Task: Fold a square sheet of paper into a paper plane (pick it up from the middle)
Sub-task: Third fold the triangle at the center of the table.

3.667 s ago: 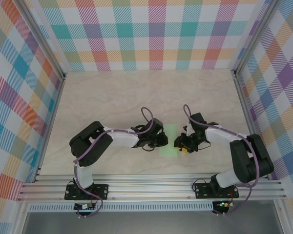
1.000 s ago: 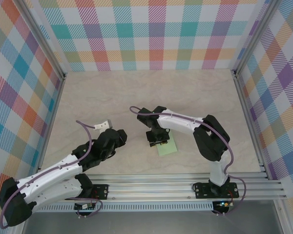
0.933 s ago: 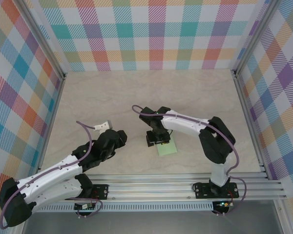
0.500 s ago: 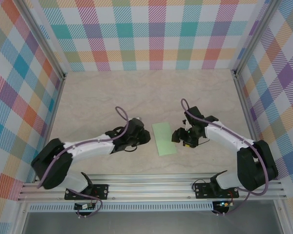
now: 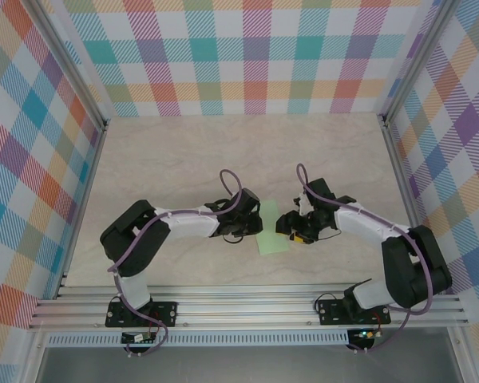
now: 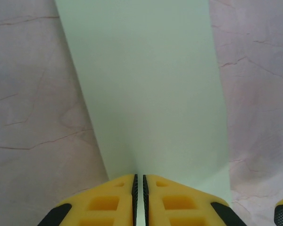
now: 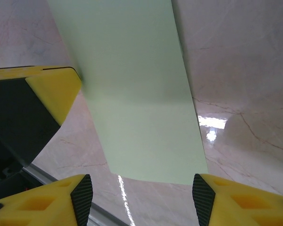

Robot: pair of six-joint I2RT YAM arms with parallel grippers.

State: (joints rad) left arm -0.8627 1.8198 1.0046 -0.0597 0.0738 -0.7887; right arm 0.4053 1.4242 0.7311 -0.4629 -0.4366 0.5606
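The sheet of paper (image 5: 273,239) lies on the marble table as a pale mint-green oblong, narrower than a square. In the left wrist view the paper (image 6: 146,84) lies flat beneath my left gripper (image 6: 139,197), whose yellow fingers are shut above its near edge. From above, the left gripper (image 5: 247,229) sits at the paper's left edge. My right gripper (image 5: 291,233) is at the right edge. In the right wrist view the right gripper (image 7: 141,197) stands open, the paper (image 7: 137,103) just ahead of its fingers and touching neither.
Aluminium rails (image 5: 247,307) run along the table's near edge behind the arm bases. Plaid walls (image 5: 247,72) enclose the table at the back and both sides. The left gripper's yellow finger (image 7: 54,89) shows at the left of the right wrist view.
The left gripper has moved right onto the paper's left edge and its jaws have closed. The right gripper has shifted slightly toward the paper's right edge and stays open.
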